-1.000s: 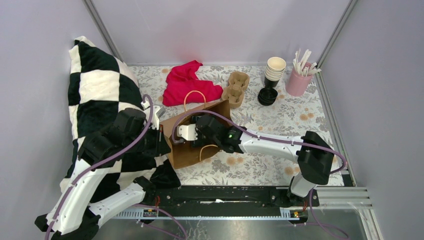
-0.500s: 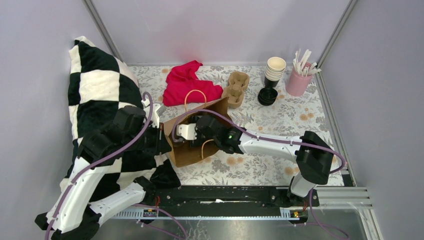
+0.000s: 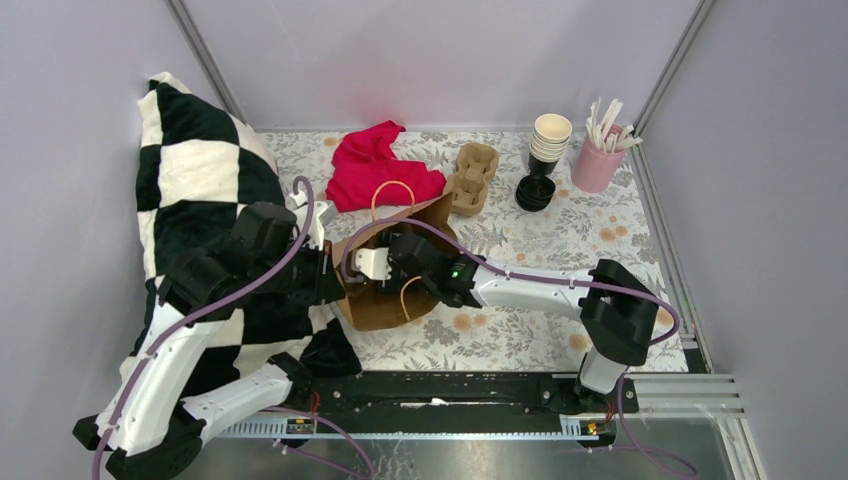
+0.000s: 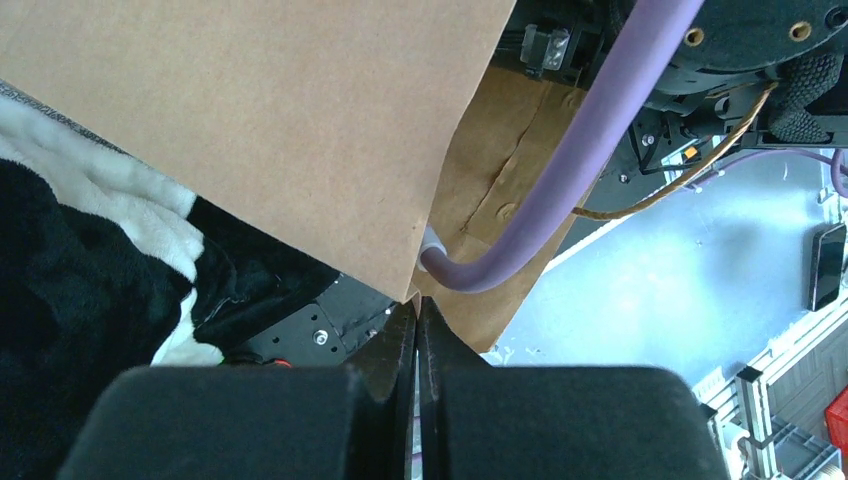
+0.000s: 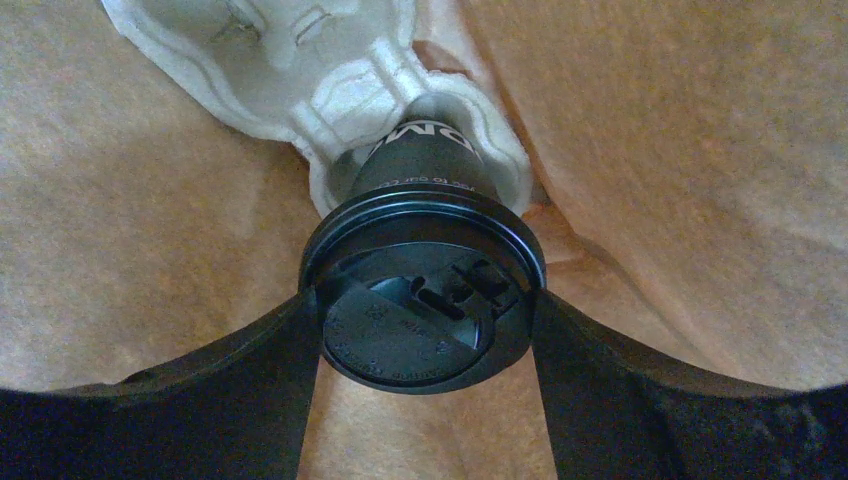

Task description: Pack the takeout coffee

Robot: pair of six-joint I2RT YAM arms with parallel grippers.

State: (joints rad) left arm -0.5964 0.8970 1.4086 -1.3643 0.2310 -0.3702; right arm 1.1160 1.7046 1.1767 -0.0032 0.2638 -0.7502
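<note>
Between the closed tips of the left gripper [image 4: 417,305] sits the edge of the brown paper bag [image 4: 250,120], pinched. Inside the bag, dead ahead of the right gripper [image 5: 423,300], the takeout coffee [image 5: 425,160] sits in a pulp cup carrier [image 5: 330,70] — its long axis in line with the reach, fingers [image 5: 250,370] clasping the black lid [image 5: 410,330] from either side.

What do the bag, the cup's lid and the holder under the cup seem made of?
Bag: matte brown kraft paper, creased. Lid: black plastic with a slight sheen, moulded lettering and sip tab. Holder: probably moulded paper pulp; pale, rough, fibrous.
</note>
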